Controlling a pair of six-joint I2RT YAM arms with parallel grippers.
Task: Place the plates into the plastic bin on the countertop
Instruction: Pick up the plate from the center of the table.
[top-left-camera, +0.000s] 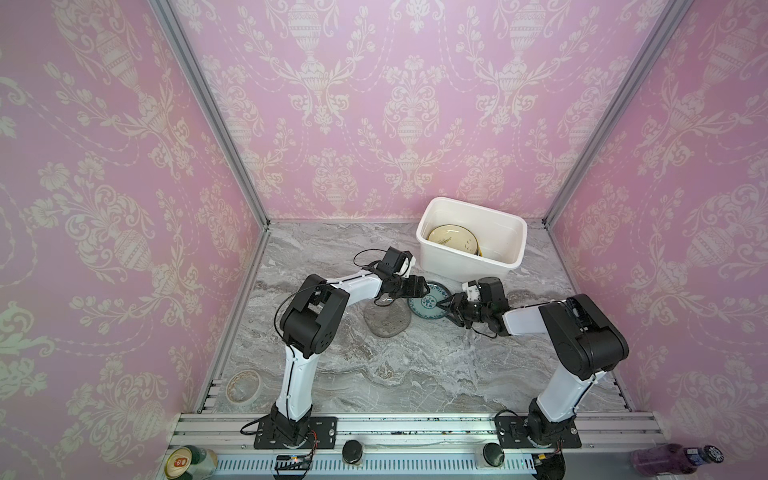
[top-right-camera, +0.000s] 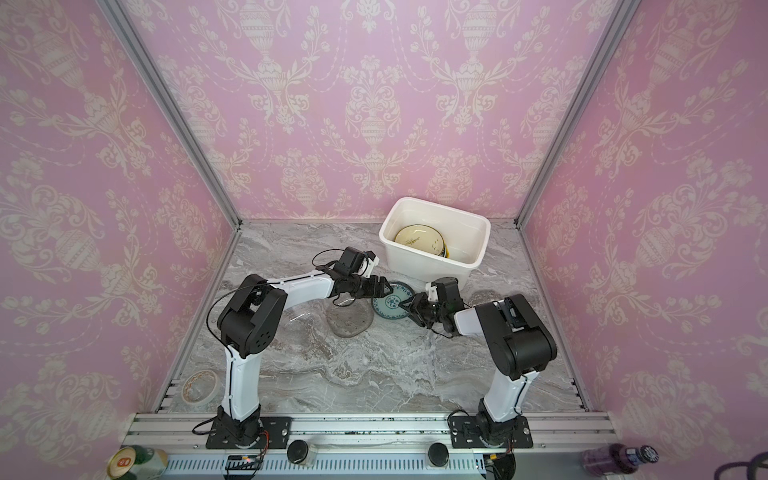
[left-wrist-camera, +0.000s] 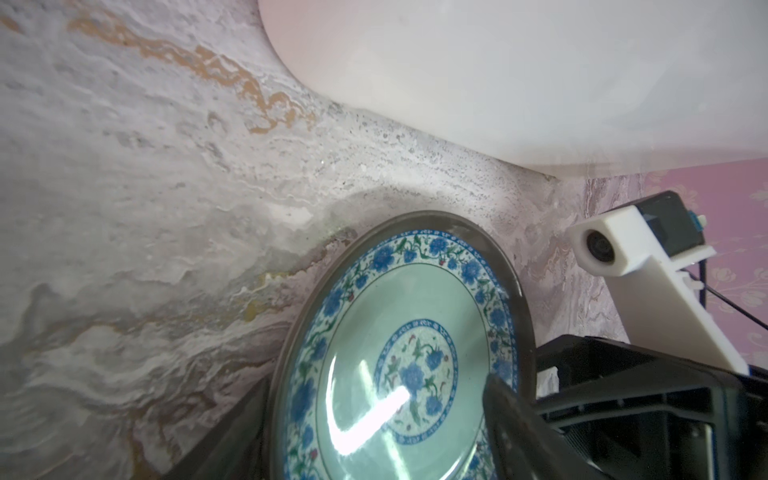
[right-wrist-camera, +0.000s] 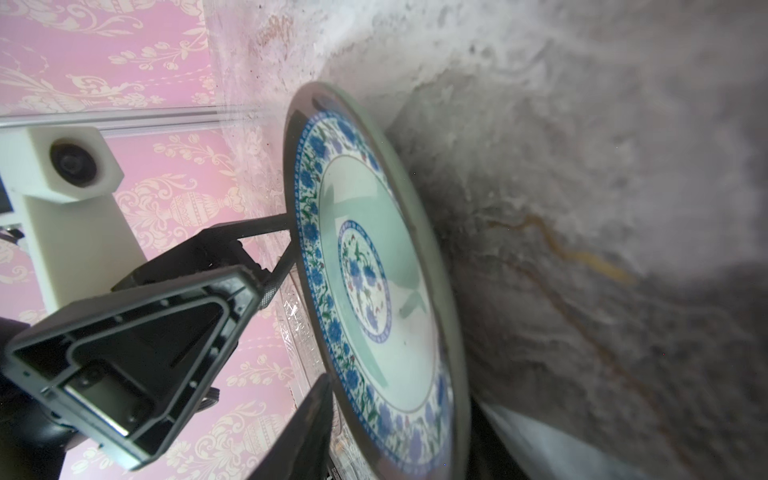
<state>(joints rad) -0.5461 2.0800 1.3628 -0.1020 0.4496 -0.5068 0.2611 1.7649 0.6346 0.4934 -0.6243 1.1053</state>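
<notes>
Plastic bin (top-left-camera: 465, 262), just beyond the grippers, holds stacked cream plates (top-left-camera: 451, 239). Teal plate (top-left-camera: 428, 306) sits tilted between left gripper (top-left-camera: 423, 290), jaws apart, and right gripper (top-left-camera: 444, 306) straddling its rim; can't tell if clamped.

At the middle of the frame, the teal plate (top-left-camera: 428, 305) is between the left gripper (top-left-camera: 419, 287) and the right gripper (top-left-camera: 444, 305). Above right, the plastic bin (top-left-camera: 457, 264) holds a cream plate (top-left-camera: 451, 239).

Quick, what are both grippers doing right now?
Left gripper: open, at the plate rim.
Right gripper: astride the plate's rim; grip cannot be told.
</notes>
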